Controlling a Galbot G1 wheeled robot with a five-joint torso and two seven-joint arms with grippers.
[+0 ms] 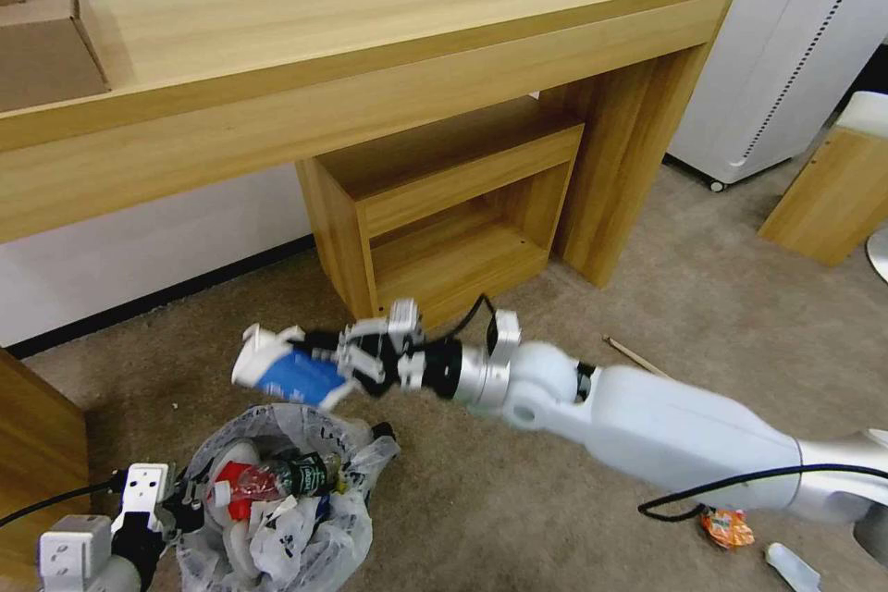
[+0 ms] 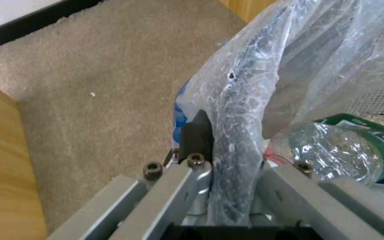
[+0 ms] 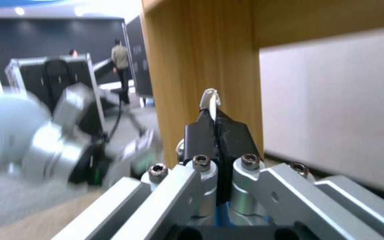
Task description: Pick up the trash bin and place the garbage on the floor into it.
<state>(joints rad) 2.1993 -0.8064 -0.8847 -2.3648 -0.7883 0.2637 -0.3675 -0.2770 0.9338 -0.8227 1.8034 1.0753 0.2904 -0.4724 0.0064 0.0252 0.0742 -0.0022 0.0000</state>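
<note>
The trash bin (image 1: 277,518), lined with a crinkly plastic bag, stands at the lower left on the beige carpet floor (image 1: 518,499). My left gripper (image 1: 185,501) is shut on its rim; the left wrist view shows the gripper (image 2: 221,136) clamping the bag-covered rim (image 2: 241,110). Inside the bin lie a green-label bottle (image 1: 301,475), red wrappers and white paper. My right gripper (image 1: 340,370) is shut on a blue-white carton (image 1: 282,372), held just above the bin's far edge. A white corner of the carton (image 3: 210,99) pokes past the closed right gripper (image 3: 217,130). More garbage lies on the floor: an orange wrapper (image 1: 728,527), a wooden stick (image 1: 634,354) and a white item (image 1: 791,566).
A long wooden desk (image 1: 370,65) with an open shelf unit (image 1: 444,222) under it stands just behind the bin. A cardboard box (image 1: 46,37) sits on the desk. A white appliance (image 1: 795,46) and a wooden block (image 1: 832,194) are at the right, a wooden cabinet (image 1: 37,453) at the left.
</note>
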